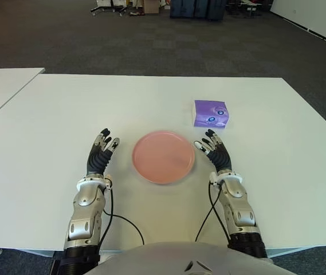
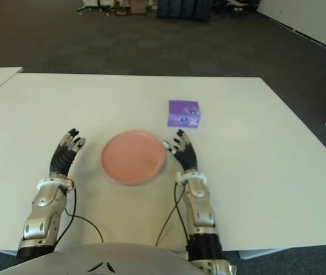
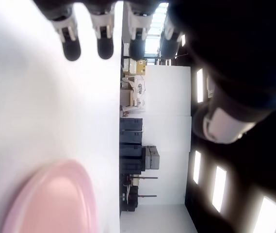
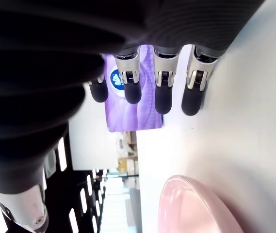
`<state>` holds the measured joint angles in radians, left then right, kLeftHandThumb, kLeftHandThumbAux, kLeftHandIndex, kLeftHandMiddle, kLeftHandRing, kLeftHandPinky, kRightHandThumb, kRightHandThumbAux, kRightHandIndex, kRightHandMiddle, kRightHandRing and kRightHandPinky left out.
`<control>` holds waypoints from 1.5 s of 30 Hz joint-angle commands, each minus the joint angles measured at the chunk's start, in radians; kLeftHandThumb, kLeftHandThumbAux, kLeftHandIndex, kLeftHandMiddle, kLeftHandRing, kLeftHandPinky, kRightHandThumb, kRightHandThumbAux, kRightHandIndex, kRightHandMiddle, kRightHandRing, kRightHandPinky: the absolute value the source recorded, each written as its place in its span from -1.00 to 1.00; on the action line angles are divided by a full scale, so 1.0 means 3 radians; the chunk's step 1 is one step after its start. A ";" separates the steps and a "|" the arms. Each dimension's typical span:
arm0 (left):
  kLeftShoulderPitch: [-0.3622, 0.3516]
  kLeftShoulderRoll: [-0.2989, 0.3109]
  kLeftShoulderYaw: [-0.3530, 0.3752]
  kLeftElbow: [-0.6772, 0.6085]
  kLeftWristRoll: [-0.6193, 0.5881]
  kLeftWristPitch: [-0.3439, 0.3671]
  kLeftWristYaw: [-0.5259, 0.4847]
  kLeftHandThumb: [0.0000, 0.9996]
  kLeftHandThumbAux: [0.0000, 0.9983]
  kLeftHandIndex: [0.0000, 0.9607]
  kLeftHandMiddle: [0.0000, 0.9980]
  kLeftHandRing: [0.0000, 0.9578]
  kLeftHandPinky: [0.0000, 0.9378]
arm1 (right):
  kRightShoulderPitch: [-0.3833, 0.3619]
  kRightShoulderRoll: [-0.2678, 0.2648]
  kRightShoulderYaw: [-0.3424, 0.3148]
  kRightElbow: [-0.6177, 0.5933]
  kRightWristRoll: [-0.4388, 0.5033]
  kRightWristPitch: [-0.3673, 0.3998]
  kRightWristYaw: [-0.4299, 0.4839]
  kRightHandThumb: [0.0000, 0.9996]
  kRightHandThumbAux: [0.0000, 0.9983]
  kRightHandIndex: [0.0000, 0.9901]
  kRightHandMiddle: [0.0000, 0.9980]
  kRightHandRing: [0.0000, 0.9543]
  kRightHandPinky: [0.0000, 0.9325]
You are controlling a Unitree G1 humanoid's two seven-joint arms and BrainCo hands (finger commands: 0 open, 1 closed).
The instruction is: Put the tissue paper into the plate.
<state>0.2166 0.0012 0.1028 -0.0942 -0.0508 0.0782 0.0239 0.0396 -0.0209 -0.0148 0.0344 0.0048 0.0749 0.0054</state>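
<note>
A purple tissue pack point(image 1: 211, 113) lies on the white table point(image 1: 151, 97), beyond and to the right of a round pink plate point(image 1: 163, 156) that holds nothing. My right hand point(image 1: 213, 148) shows just right of the plate, fingers spread and holding nothing, a short way nearer than the pack. The right wrist view shows its fingertips point(image 4: 163, 104) in front of the tissue pack point(image 4: 138, 114), apart from it. My left hand point(image 1: 103, 147) shows left of the plate, fingers open too.
A second white table point(image 1: 2, 86) stands at the far left with a gap between. Dark carpet and distant furniture point(image 1: 197, 8) lie beyond the far edge. Black cables point(image 1: 120, 220) run over the table near its front edge.
</note>
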 commanded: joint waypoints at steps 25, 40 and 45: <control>-0.0075 -0.0041 0.0030 0.0184 -0.0008 -0.0100 0.0048 -1.00 0.19 -1.00 -1.00 -1.00 -1.00 | -0.2270 -0.0376 -0.0230 0.1125 -0.0360 -0.0550 -0.0574 -0.59 0.27 -1.00 -0.96 -0.96 -0.90; -0.0033 -0.0050 0.0068 0.0160 -0.0007 -0.0101 0.0077 -0.96 0.14 -1.00 -1.00 -1.00 -1.00 | -0.3017 -0.0803 0.0066 0.2279 -0.0918 -0.1146 -0.0725 -0.55 0.21 -1.00 -1.00 -1.00 -0.88; -0.0009 -0.0057 0.0085 0.0158 -0.0002 -0.0133 0.0081 -0.95 0.13 -1.00 -1.00 -1.00 -1.00 | -0.3572 -0.0861 0.0413 0.2982 -0.1344 -0.1170 -0.0871 -0.64 0.13 -1.00 -1.00 -1.00 -0.98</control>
<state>0.2114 -0.0112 0.1261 -0.0566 -0.0509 0.0459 0.0359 -0.9223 -0.2764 0.0536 0.8124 -0.3357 -0.2657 -0.2355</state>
